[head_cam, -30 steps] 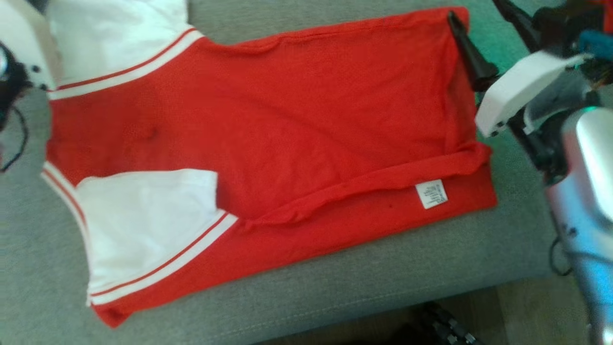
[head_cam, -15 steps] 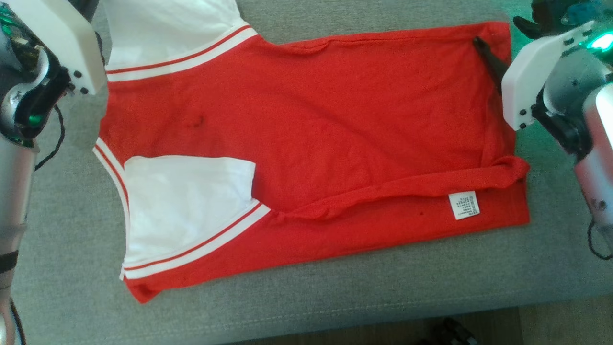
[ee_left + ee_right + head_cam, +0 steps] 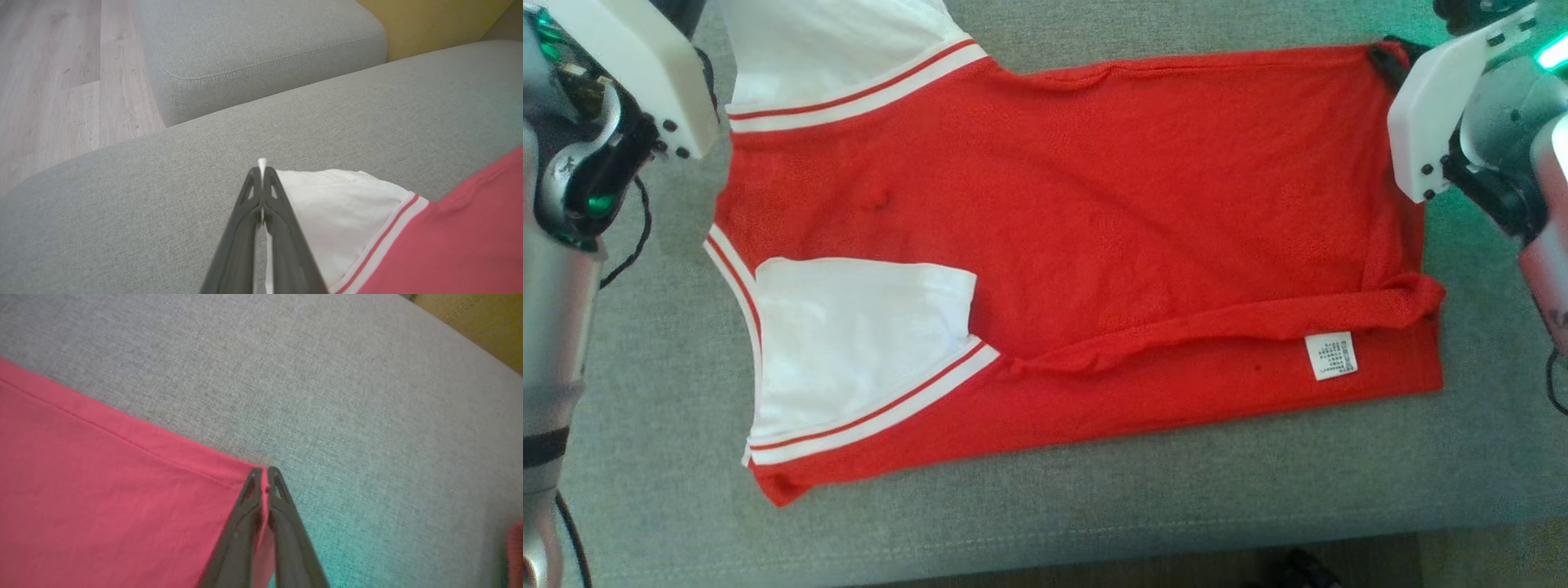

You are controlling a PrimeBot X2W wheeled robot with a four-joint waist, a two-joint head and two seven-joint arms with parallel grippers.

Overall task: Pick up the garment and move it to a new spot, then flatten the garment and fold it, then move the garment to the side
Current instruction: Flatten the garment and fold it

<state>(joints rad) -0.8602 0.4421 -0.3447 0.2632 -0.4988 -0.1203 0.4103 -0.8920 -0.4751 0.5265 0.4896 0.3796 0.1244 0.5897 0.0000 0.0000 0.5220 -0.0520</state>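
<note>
**Left:** your left pincer (image 3: 261, 173) is pinching shut on the edge of the white sleeve (image 3: 335, 200), with a sliver of white cloth showing between its fingers.

**Centre:** the red garment (image 3: 1094, 204) is lying spread across the grey sofa seat (image 3: 1094, 514). Its sleeves are pointing toward your left and its hem toward your right, and a rolled fold is running just above the white care label (image 3: 1331, 355).

**Right:** your right pincer (image 3: 264, 473) is gripping the far hem corner (image 3: 220, 473), with red cloth caught between its closed fingers.
</note>
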